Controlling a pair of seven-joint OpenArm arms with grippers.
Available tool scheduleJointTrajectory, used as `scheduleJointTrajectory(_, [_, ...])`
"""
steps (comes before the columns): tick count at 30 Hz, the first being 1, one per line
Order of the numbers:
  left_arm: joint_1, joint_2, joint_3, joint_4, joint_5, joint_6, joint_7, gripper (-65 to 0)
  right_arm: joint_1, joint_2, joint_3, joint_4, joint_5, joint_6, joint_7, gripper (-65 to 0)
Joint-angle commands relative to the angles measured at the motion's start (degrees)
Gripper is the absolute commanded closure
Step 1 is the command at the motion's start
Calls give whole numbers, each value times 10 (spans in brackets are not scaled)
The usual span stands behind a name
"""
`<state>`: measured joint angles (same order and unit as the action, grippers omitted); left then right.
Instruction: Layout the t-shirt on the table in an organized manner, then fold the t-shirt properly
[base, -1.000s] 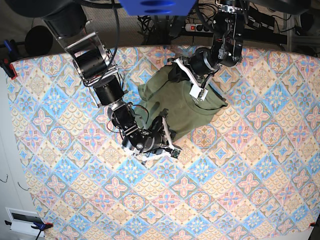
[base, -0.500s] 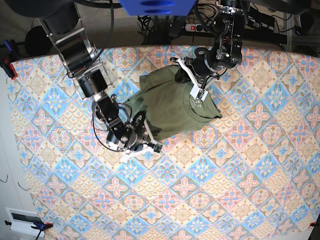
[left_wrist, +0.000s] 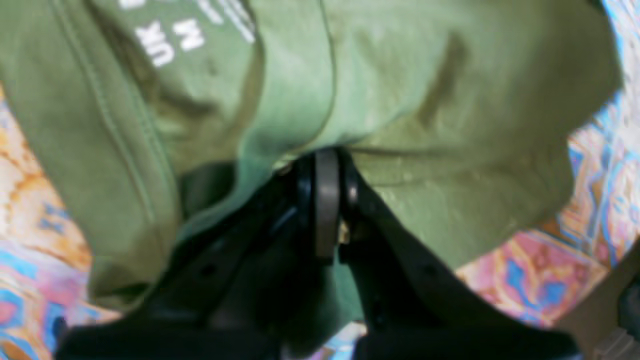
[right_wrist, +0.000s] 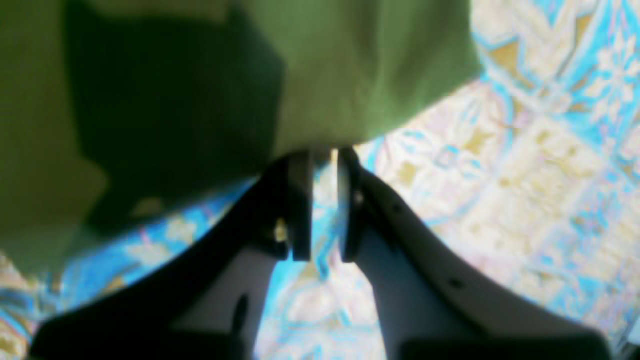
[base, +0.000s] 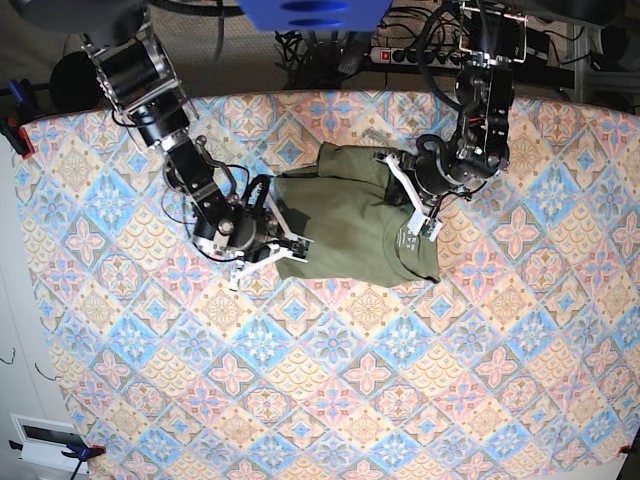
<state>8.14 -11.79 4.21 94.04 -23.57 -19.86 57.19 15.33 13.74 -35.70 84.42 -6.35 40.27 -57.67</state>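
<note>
Observed from the base view, left to right. Right gripper (base: 262, 252) positioned at the left edge of the t-shirt (base: 350, 225), fingers pointing toward the cloth. Seen through the right wrist view, right gripper (right_wrist: 324, 165) with pads close together but a narrow slit between them, patterned cloth visible through the slit; olive fabric edge (right_wrist: 350, 75) lying just at the fingertips, touching or nearly so; cannot tell whether any cloth is pinched. T-shirt lying bunched and partly folded in the upper middle of the table (base: 330, 400), neck opening and pale printed label turned toward the near right corner of the garment, a fold of cloth raised along the far edge. Left gripper (base: 418, 222) set on the right part of the shirt, beside the neck label. Seen through the left wrist view, left gripper (left_wrist: 327, 165) clenched tight, pads pressed together with a fold of olive cloth (left_wrist: 425, 100) gathered and drawn into them; printed white lettering visible up-left of the fingertips. Table covering exposed on all sides of the garment.
</note>
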Motion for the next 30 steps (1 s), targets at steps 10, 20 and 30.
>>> scheduleJointTrajectory(10, [-88, -22, 32, -14, -4, -1, -9, 0, 5, 21, 77, 52, -3, -3, 2, -86])
scheduleJointTrajectory(20, [-7, -39, -1, 89, -10, -1, -8, 0, 65, -73, 113, -46, -3, -3, 9, -2])
scheduleJointTrajectory(30, [83, -36, -11, 140, -9, -1, -8, 0, 135, -102, 112, -201, -4, -3, 110, -2])
